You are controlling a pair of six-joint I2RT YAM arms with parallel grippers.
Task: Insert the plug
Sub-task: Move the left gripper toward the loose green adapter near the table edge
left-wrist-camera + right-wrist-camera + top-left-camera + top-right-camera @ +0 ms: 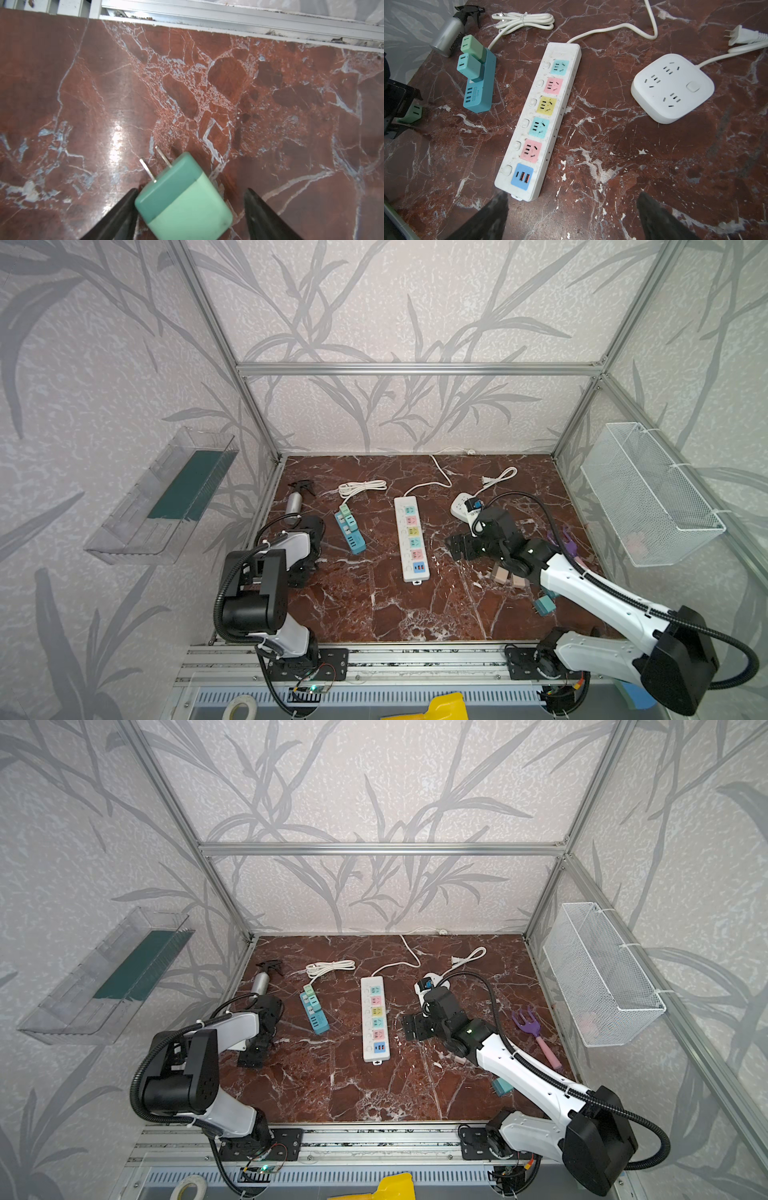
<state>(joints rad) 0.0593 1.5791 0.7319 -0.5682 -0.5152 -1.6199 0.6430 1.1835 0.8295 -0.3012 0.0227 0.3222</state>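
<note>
Plug [182, 197]: a small two-tone cube of smooth plastic, dark teal cap over a mint body, with two flat metal prongs. It lies on the counter near the left edge, toward the front-left corner, between the fingers of the left gripper [191, 189].

Largest is the red-brown, white-veined, marble-look counter [374, 605], glossy and hard. Near its middle lies the long white plastic power strip [537, 120] with pastel socket faces, its long axis running front to back. Between that and the left edge sits the shorter teal-blue block strip [479, 83], with two similar green cubes seated at its far end. Toward the right edge rests the rounded white square socket hub [672, 87].

The left gripper straddles the plug with its jaws apart. One black finger [128, 199] touches the cube's side; the opposite one stands clear, marble showing between. I judge it not yet gripped. The right gripper [572, 193] hangs spread and empty over bare marble just off the white strip's front end.

The prongs point away from the left wrist, toward an aluminium rail bordering the counter, and so away from both strips. The left arm is much the nearer. Once clamped, the cube will probably need turning prongs-down before it meets a socket, and its smooth sides may slip.
</note>
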